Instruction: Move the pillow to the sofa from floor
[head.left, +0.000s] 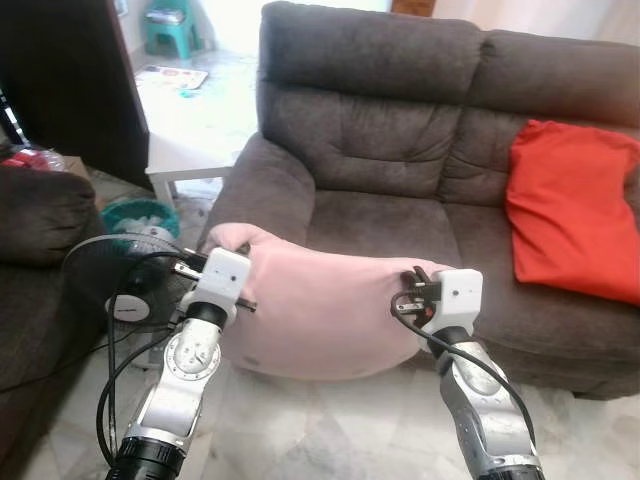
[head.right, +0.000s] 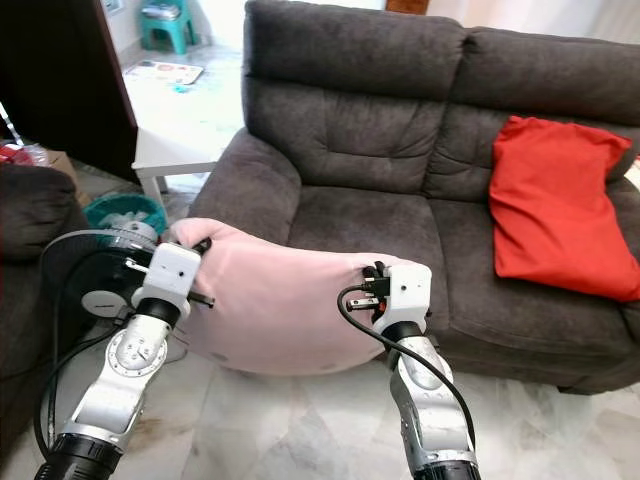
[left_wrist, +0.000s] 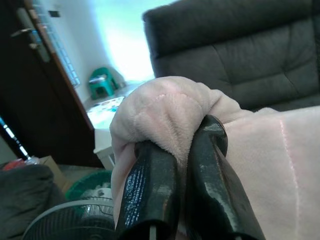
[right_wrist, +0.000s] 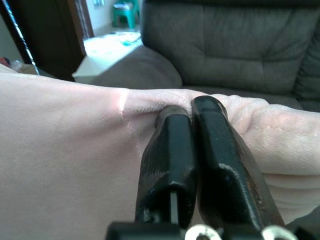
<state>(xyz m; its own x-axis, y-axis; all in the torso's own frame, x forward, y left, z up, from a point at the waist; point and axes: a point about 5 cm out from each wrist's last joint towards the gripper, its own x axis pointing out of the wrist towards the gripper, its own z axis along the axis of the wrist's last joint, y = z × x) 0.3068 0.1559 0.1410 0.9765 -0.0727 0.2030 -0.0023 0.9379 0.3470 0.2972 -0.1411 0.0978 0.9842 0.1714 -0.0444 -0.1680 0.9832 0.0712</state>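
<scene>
1. Pink pillow (head.left: 320, 315) slung off the floor at the grey sofa (head.left: 400, 215) seat's front edge.
2. Left gripper (left_wrist: 175, 165), right gripper (right_wrist: 192, 132) pinched shut on opposite corners (keeps it spread for lifting).

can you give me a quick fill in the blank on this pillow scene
1. Both hands, left hand and right hand, pinch the ____ pillow.
2. The pillow hangs in front of the ____ sofa.
3. The cloth on the sofa is ____.

Missing words: pink; grey; red
</scene>
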